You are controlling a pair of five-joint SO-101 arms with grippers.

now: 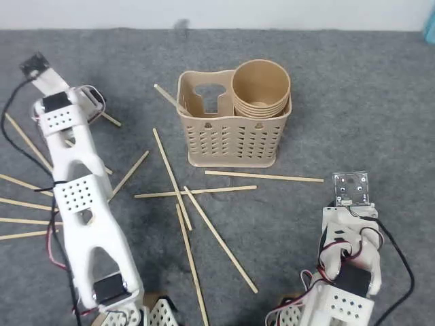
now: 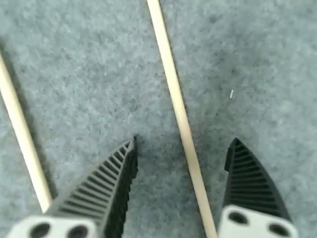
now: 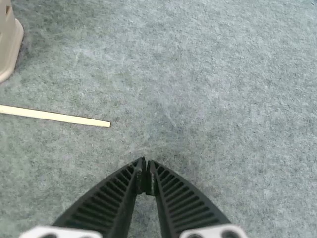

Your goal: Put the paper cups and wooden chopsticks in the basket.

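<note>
A stack of brown paper cups (image 1: 261, 85) sits in the right side of the beige perforated plastic basket (image 1: 228, 142), far centre. Thin wooden chopsticks (image 1: 172, 178) lie scattered on the grey carpet (image 1: 353, 102). At far left, the left gripper (image 2: 184, 144) is spread wide with one chopstick (image 2: 171, 74) between its fingers. At near right, the right gripper (image 3: 146, 163) is clenched on nothing.

One basket (image 1: 228, 139) holds one nested stack of paper cups (image 1: 260, 81), four or five by their rims, and some fourteen wooden chopsticks (image 1: 172, 178) show, one leaning in the basket, the rest on the surface (image 1: 353, 102), beside two robot arms (image 1: 80, 197).
</note>
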